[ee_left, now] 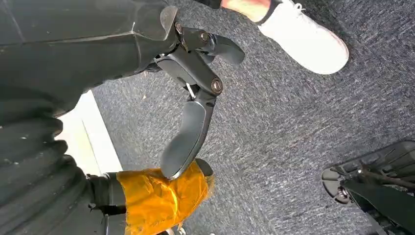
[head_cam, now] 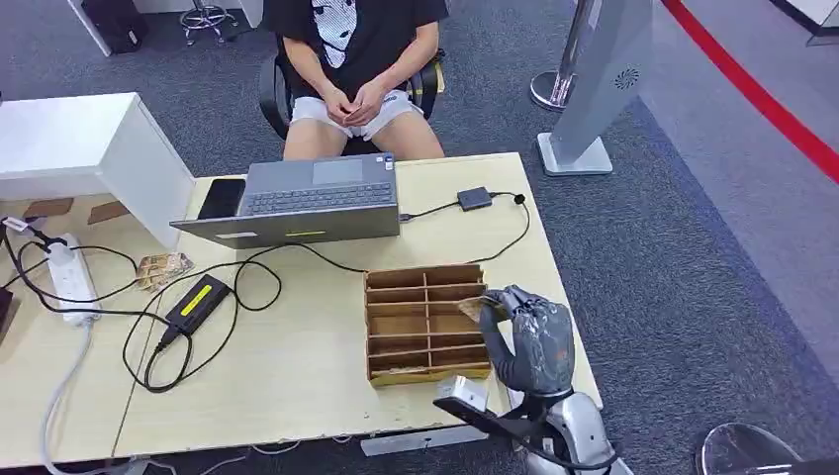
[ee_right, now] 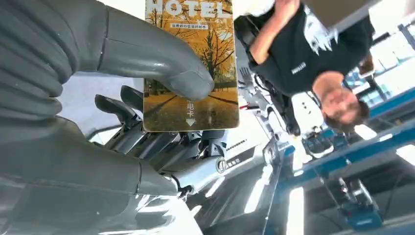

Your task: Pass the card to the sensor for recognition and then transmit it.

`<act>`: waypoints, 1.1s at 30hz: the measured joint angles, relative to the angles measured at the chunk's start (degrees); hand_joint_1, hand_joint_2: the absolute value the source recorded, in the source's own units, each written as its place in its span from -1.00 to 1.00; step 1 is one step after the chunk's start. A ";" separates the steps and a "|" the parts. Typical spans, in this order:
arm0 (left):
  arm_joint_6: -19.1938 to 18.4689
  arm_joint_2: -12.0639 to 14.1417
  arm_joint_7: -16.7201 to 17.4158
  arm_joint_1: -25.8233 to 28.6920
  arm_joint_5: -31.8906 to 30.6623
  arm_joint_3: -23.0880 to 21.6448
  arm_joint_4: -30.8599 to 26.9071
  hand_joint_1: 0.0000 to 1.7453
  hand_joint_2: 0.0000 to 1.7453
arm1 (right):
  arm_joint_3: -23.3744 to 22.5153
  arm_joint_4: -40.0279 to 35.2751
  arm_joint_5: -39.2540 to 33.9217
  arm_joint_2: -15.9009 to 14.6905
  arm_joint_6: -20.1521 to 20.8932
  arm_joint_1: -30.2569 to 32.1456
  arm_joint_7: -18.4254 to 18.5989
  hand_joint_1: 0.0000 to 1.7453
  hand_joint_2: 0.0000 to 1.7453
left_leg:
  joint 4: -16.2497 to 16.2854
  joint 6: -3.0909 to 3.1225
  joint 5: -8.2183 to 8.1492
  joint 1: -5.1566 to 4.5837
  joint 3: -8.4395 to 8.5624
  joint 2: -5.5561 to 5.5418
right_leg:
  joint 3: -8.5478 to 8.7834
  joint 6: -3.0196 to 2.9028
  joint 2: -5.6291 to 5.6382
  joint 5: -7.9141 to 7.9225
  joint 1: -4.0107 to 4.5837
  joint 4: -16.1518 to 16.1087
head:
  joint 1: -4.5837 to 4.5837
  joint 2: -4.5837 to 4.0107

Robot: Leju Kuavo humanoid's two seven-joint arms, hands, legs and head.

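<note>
Head view first: the right hand (head_cam: 529,336) sits at lower right of the frame, just beside the wooden tray (head_cam: 427,322), fingers curled round a card (head_cam: 471,309) whose corner peeks out on its left, so it looks freshly lifted clear of the slots. The small black sensor (head_cam: 474,197) lies upper centre on the table (head_cam: 297,386), cabled to the laptop (head_cam: 302,201), well apart from the hand; the likely next stop is the seated person. A person sits beyond the table, hands in lap, probably waiting to receive. Left wrist view now: the left hand (ee_left: 188,98) hangs over grey carpet, fingers apart, holding nothing, kept out of the way. Right wrist view: thumb (ee_right: 161,61) presses the hotel card (ee_right: 191,73) flat against the fingers (ee_right: 122,105) behind, face exposed, a grip that leaves most of the card free for reading.
</note>
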 joint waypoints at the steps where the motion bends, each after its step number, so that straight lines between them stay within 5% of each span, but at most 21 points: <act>1: -0.02 0.00 0.00 0.01 0.00 0.00 0.00 -1.00 1.00 | 0.02 -0.07 -0.31 0.02 0.04 -0.41 -0.09 1.00 1.00 | 0.00 0.00 0.01 0.00 0.00 -0.02 | 0.02 0.00 -0.02 0.00 0.00 0.00 | 0.02 0.00; 5: -0.33 0.00 0.00 -0.10 -1.14 -0.20 0.00 -1.00 1.00 | 0.24 0.22 -9.39 0.26 4.73 -3.99 -1.66 1.00 1.00 | 0.00 -0.01 0.03 0.00 -0.02 0.04 | 0.02 -0.06 0.06 0.06 0.00 0.03 | 0.00 0.00; 12: -3.35 -0.20 1.12 -2.72 -4.55 -2.34 0.00 -1.00 1.00 | -0.04 15.99 -16.86 4.94 17.62 -28.79 4.44 1.00 1.00 | 0.00 -0.01 0.46 0.01 -0.06 0.18 | -0.13 -0.14 0.23 0.42 0.00 0.06 | 0.00 0.00; 18: -4.59 -0.63 1.36 -4.38 -5.11 -4.53 0.00 -1.00 1.00 | -0.57 34.35 -18.12 10.73 18.99 -45.28 9.09 1.00 1.00 | 0.00 -0.07 0.55 0.02 -0.07 0.08 | -0.14 -0.15 0.15 0.47 0.01 0.11 | 0.00 0.00; 33: -4.77 -0.85 1.36 -4.44 -5.33 -5.95 0.00 -1.00 1.00 | -0.87 46.80 -18.27 14.54 18.80 -51.91 9.88 1.00 1.00 | 0.00 -0.06 0.51 0.00 -0.23 0.07 | -0.31 -0.14 0.16 0.46 0.00 0.08 | 0.00 0.00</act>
